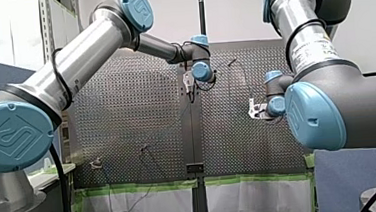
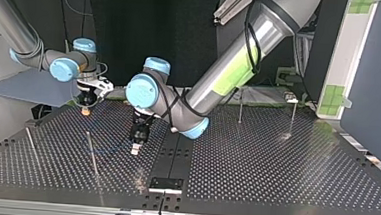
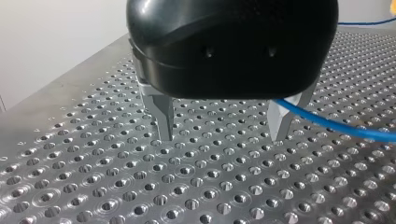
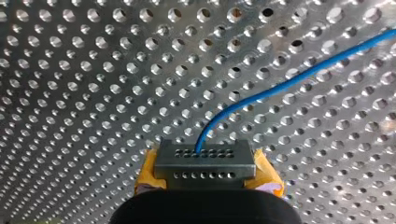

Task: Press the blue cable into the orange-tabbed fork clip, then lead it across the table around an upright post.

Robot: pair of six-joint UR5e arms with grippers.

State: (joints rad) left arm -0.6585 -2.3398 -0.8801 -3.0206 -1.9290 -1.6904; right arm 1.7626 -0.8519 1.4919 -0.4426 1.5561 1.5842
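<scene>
Meanwhile, pinching the blue cable (image 4: 280,86) in the right tool (image 4: 204,161); holding the left tool (image 3: 222,135) wide open, empty, at its 4 o'clock, top view.

The perforated metal table (image 2: 275,163) has a dark strip (image 2: 175,149) down its middle in the top view. Thin upright posts (image 2: 240,106) stand on both halves, and a blue cable (image 4: 289,84) runs across its holes.

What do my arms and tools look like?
My left arm and my right arm are silver tubes with light-blue joint caps and black cables. The left wears green tape; my left tool is black with metal fingers. My right tool shows yellow pads beside perforated metal.
</scene>
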